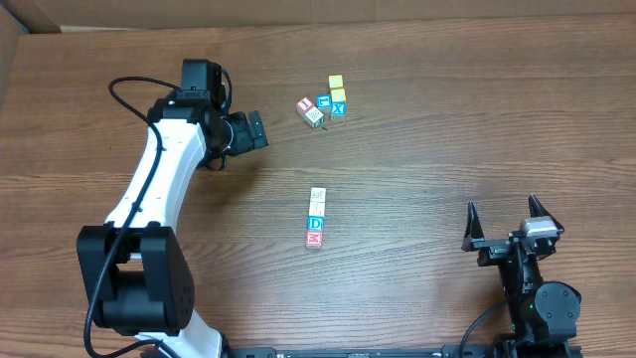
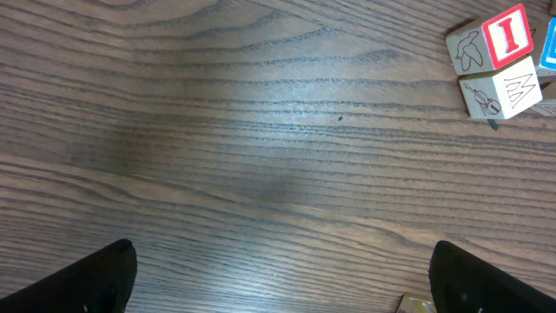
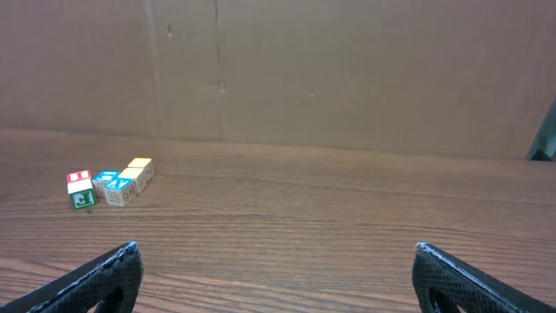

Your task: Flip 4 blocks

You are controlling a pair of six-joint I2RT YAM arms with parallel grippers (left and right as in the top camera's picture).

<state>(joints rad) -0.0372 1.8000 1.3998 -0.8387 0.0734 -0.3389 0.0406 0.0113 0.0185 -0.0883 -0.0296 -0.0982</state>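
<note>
Hanging empty w/ jaws spread wide, left gripper (image 1: 260, 131) sits toward the table's (image 1: 447, 119) far-left part. Right gripper (image 1: 502, 211), equally spread w/ nothing in it, is by the near-right corner. Well apart from both, mid-table, the blocks (image 1: 316, 217) touch in one line, long axis far edge to near edge: cream end far, red "M" end near. Left wrist cam shows only their far end, at its bottom edge. Left cam catches a red "I" cube (image 2: 504, 35) of the spare cluster (image 1: 324, 101), neighbour cut off. Right cam's cubes are small but partly readable.
</note>
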